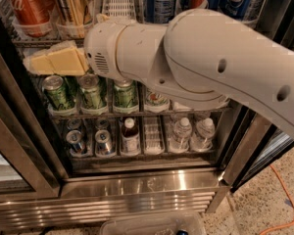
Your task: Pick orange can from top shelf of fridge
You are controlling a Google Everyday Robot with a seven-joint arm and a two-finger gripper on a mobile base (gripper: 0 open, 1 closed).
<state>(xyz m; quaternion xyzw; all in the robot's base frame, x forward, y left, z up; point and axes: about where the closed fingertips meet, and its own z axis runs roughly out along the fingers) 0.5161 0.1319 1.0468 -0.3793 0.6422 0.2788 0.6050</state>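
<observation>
The orange can [73, 5], golden with dark stripes, stands on the top shelf [39, 39] of the fridge [137, 192], second lane from the left. A red-orange can with white script [29, 6] stands to its left. My gripper [33, 62], pale yellow, points left just below the front edge of the top shelf, under these two cans and above the green cans. It holds nothing that I can see. My white arm [206, 62] crosses the fridge opening from the right.
An empty white lane tray [118, 1] and blue Pepsi cans [159, 1] fill the rest of the top shelf. Green cans [59, 92] line the middle rack, with small cans and water bottles [181, 131] below. An orange cable [284, 204] lies on the floor at right.
</observation>
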